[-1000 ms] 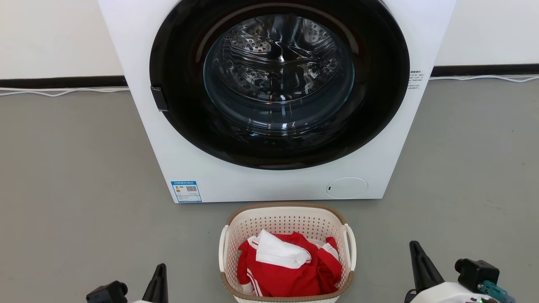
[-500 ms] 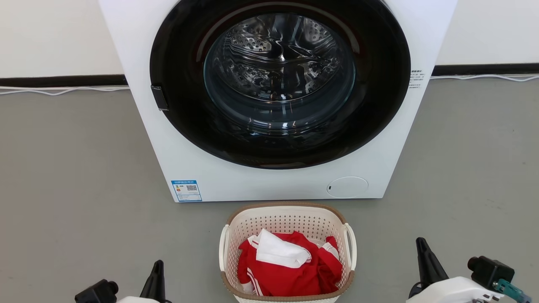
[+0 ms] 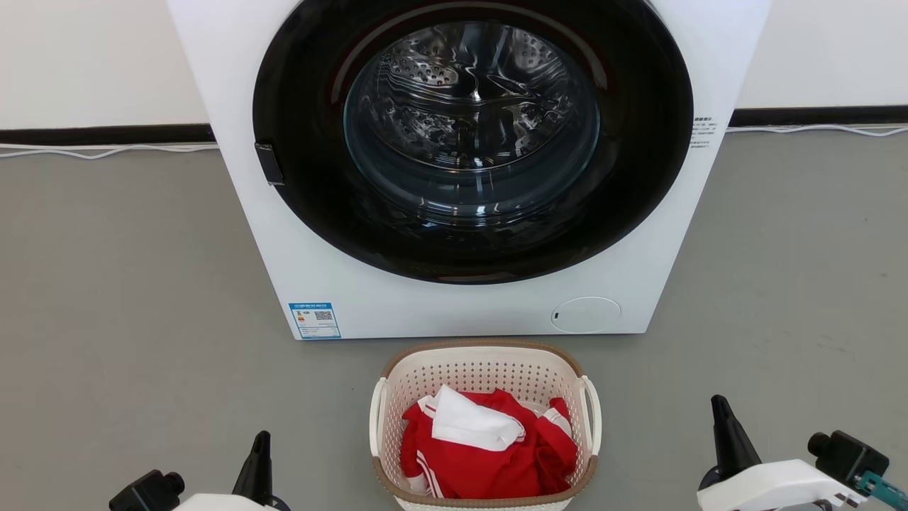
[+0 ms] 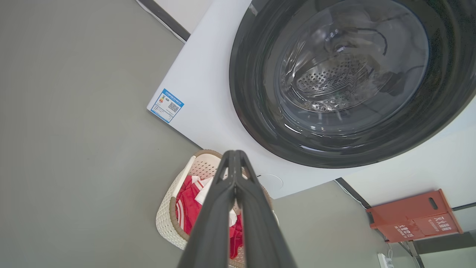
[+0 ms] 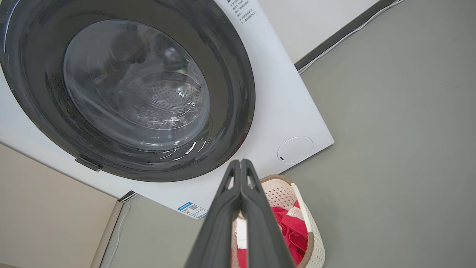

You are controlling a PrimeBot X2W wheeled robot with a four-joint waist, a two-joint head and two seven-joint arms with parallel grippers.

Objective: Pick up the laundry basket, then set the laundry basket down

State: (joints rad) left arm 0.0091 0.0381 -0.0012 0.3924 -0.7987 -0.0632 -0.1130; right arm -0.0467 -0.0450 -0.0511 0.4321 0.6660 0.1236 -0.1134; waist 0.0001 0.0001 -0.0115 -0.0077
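Observation:
The laundry basket (image 3: 484, 369), cream-white and perforated with a brown rim and white side handles, stands on the grey floor at the bottom centre of the head view, just before the washing machine. Red and white clothes (image 3: 489, 447) lie inside it. My left gripper (image 3: 259, 443) is shut at the lower left, well left of the basket and apart from it. At the lower right my right gripper (image 3: 721, 408) is shut too, clear of the basket's right handle. The basket (image 4: 168, 216) sits to the right of my shut left gripper (image 4: 234, 153); it (image 5: 312, 238) is also beside my shut right gripper (image 5: 241, 162).
A white front-loading washing machine (image 3: 397, 298) with a dark round door (image 3: 468, 135) stands right behind the basket. White cables (image 3: 106, 151) run along the wall base. An orange-red box (image 4: 416, 216) stands by the wall right of the machine. Bare grey floor lies on both sides.
Both grippers have drifted outward: the left one further left, the right one further right, each a little away from the basket. The basket has stayed put.

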